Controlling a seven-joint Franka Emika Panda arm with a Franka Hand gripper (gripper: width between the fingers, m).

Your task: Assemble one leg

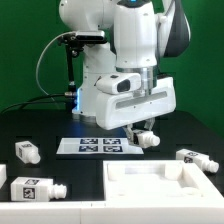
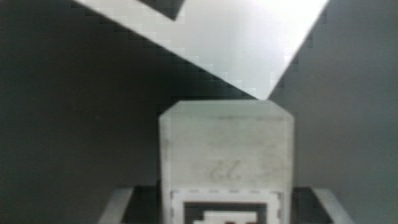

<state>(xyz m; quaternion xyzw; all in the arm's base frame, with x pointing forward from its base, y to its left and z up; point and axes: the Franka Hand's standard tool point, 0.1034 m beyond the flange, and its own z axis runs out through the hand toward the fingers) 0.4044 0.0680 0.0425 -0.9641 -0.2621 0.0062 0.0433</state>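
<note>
My gripper (image 1: 141, 127) is shut on one leg (image 1: 147, 138), a small white block with black-and-white tags. It holds the leg just above the black table, between the marker board and the flat white slab (image 1: 160, 186). In the wrist view the held leg (image 2: 226, 140) fills the middle, with a tag at its near end. My gripper (image 2: 226, 206) has a grey finger on each side of the leg; both fingers show at the frame's edge. The leg's peg is hidden. A white angular surface (image 2: 231, 40) lies beyond the leg.
The marker board (image 1: 98, 146) lies in the middle of the table. Loose legs lie at the exterior view's left (image 1: 27, 152), front left (image 1: 35, 188) and right (image 1: 195, 158). The robot's base stands behind.
</note>
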